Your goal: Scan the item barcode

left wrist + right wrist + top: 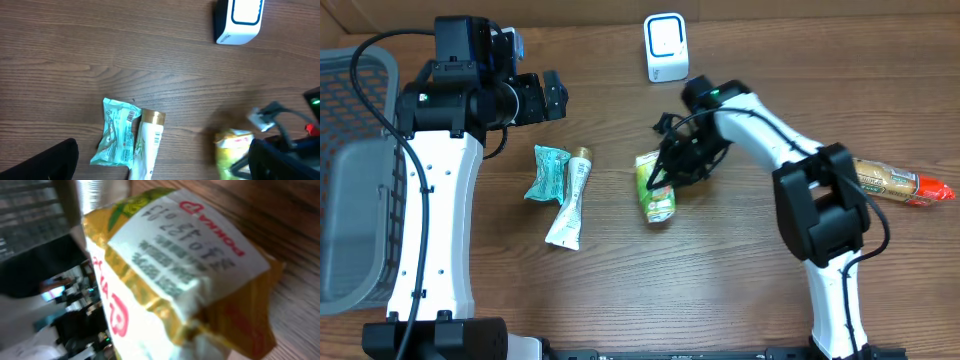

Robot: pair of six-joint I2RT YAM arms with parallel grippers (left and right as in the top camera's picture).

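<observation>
Yellow pouch [660, 203] in right claw [667, 178], arm outstretched

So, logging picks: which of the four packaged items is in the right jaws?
The yellow-green pouch, mid-table; the teal packet, white tube and orange-red pack lie apart, ungripped.
</observation>
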